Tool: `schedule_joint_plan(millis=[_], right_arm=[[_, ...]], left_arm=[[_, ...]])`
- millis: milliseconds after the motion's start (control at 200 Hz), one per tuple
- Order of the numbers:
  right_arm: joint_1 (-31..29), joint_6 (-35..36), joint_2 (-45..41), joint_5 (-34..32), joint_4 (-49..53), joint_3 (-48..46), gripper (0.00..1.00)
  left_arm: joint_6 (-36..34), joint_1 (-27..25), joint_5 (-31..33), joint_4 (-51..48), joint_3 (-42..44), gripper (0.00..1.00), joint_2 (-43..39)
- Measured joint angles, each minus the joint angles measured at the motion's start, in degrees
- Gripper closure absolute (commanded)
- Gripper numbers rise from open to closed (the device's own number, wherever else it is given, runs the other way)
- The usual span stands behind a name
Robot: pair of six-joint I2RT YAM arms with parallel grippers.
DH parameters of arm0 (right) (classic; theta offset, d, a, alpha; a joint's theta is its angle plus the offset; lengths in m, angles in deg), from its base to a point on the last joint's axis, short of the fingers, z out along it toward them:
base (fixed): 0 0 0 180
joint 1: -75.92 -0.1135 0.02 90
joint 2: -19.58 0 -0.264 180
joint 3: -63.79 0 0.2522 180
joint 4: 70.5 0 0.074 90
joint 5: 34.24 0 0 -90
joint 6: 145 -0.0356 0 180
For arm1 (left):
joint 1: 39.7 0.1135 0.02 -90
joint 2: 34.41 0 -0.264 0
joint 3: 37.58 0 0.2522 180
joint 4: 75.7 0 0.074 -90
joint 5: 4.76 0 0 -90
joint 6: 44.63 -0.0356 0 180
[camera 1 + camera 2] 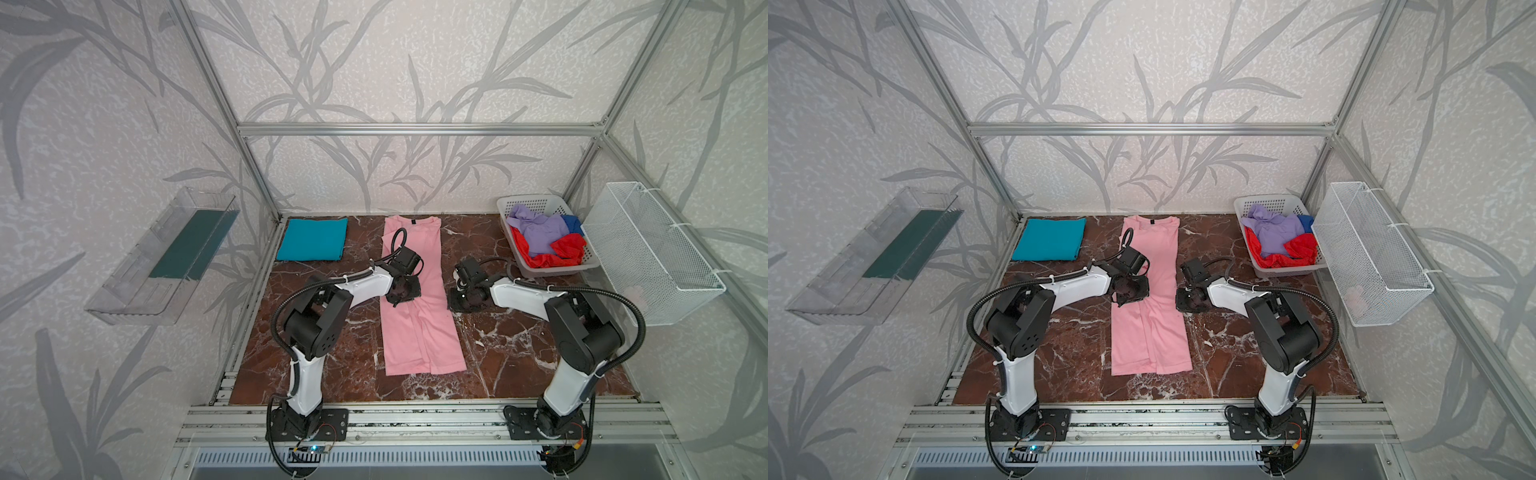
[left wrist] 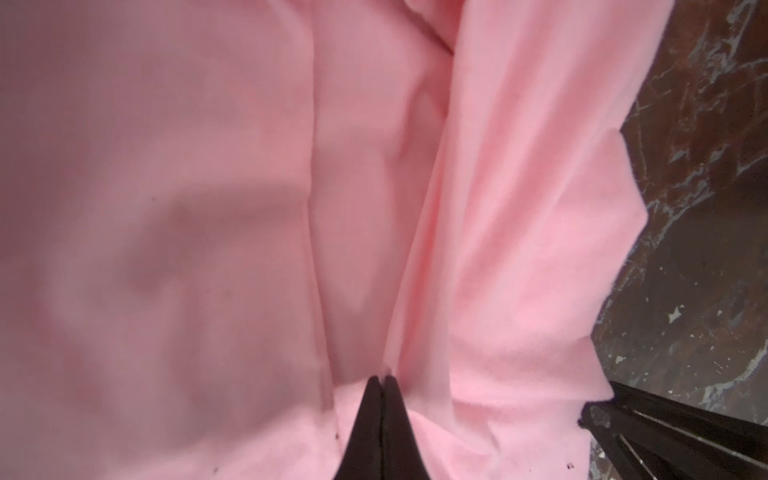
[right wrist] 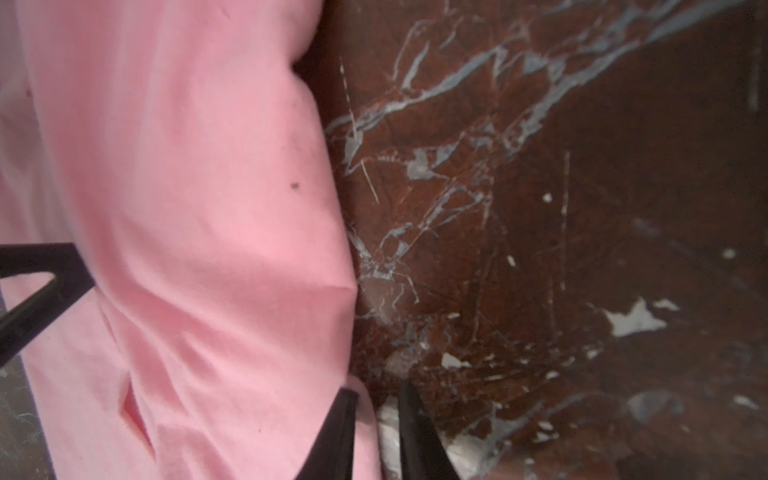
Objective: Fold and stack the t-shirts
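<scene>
A light pink t-shirt [image 1: 419,332] [image 1: 1150,332] lies lengthwise down the middle of the table, folded into a long strip with its dark neck label at the far end. My left gripper [image 1: 400,299] [image 1: 1125,297] sits low over the shirt's left-middle. In the left wrist view its jaws [image 2: 382,379] are shut on a crease of pink cloth [image 2: 519,208]. My right gripper [image 1: 461,300] [image 3: 378,395] is down at the shirt's right edge [image 3: 187,187], jaws slightly apart, one finger on the cloth and one over the table. A folded teal t-shirt [image 1: 312,239] lies at the back left.
A white perforated basket [image 1: 540,270] at the back right holds crumpled lavender [image 1: 540,232], red [image 1: 565,249] and blue [image 1: 573,222] shirts. A white wire mesh bin [image 1: 652,257] hangs on the right wall and a clear plastic shelf [image 1: 162,257] on the left wall. The brown marble table [image 1: 519,353] shows around the shirt.
</scene>
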Motion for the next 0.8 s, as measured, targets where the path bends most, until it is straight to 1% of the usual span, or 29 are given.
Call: schedule_joint_plan(millis=[70, 135, 275, 395, 435, 520, 585, 655, 740, 800], right_arm=[[0.0, 0.0, 0.0, 0.0, 0.0, -0.1, 0.78], [0.0, -0.1, -0.2, 0.0, -0.2, -0.3, 0.78], [0.3, -0.2, -1.8, -0.5, 0.0, -2.0, 0.78], [0.3, -0.3, -5.6, -1.2, 1.2, -5.4, 0.77], [0.3, -0.5, -7.5, -1.3, 1.5, -7.0, 0.75], [-0.3, -1.4, -12.2, -1.6, 2.0, -10.8, 0.71], [-1.2, -2.2, -15.8, -2.1, 2.2, -13.7, 0.65], [-3.4, -3.0, -19.5, -2.4, 2.2, -16.9, 0.61], [-6.8, -4.5, -23.7, -2.7, 2.4, -20.4, 0.61], [-9.5, -5.5, -26.3, -3.2, 2.8, -22.6, 0.61]], left_arm=[[0.2, 0.2, -0.2, 0.3, 0.0, 0.78, 0.7], [0.2, 0.2, -0.7, 0.7, 0.0, 0.73, 0.8], [0.4, 0.3, -0.9, 0.8, 0.2, 0.72, 0.3], [0.4, 0.3, -0.4, 0.0, 1.8, 0.71, -2.6], [0.4, 0.3, 0.0, -0.4, 2.1, 0.71, -3.7], [0.3, 0.3, 0.6, -0.9, 2.0, 0.66, -6.1], [0.2, 0.3, 0.9, -1.0, 2.0, 0.63, -7.4], [0.4, 0.3, 1.1, -1.1, 1.9, 0.63, -8.2], [0.6, 0.3, 1.3, -1.4, 2.6, 0.67, -9.3], [0.9, 0.3, 1.6, -1.7, 4.6, 0.69, -11.2]])
